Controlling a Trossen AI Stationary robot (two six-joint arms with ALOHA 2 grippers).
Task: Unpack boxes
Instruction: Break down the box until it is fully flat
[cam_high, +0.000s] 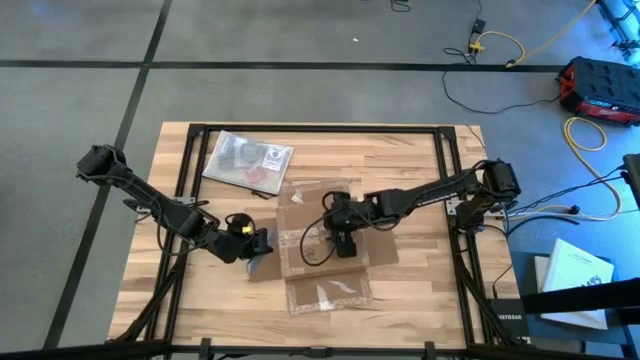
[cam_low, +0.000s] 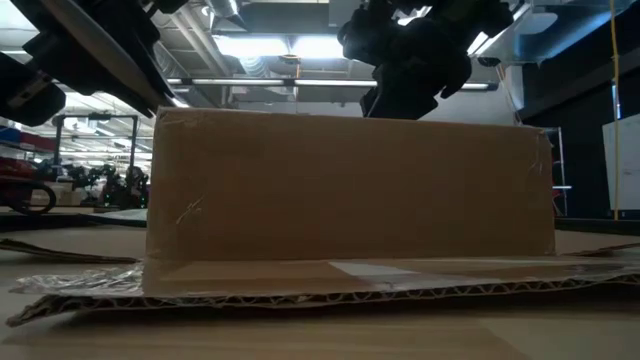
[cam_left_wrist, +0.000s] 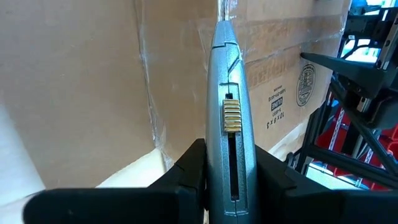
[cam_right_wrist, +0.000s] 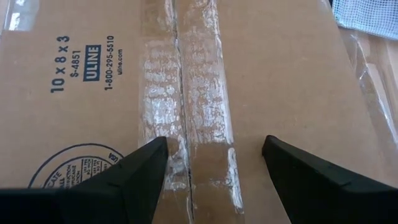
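Right now the cardboard box (cam_high: 320, 238) lies near the middle of the wooden table (cam_high: 420, 290), its flaps spread flat on the near and far sides and strips of shiny clear tape (cam_right_wrist: 186, 93) running along its top seam. Seen from table height, the box (cam_low: 350, 195) fills most of the picture, its plain side wall standing upright above a flap lying flat in front of it.

At the box's left edge, the left gripper (cam_high: 258, 241) is pinched tight on a silvery-grey utility knife (cam_left_wrist: 229, 112) with a ribbed brass-coloured slider; the knife's tip points at the box's side wall, right by a taped corner, though whether it touches the cardboard cannot be told.

Over the top of the box, the right gripper (cam_high: 318, 242) hangs with its two dark fingers (cam_right_wrist: 134, 171) spread wide, one on either side of the taped seam and holding nothing. Blue printed lettering and a round stamp show on the cardboard just beside that seam.

Farther back and to the left, a clear plastic bag (cam_high: 247, 160) lies on the table, apart from the box, with a small red thing (cam_high: 262, 173) inside it.
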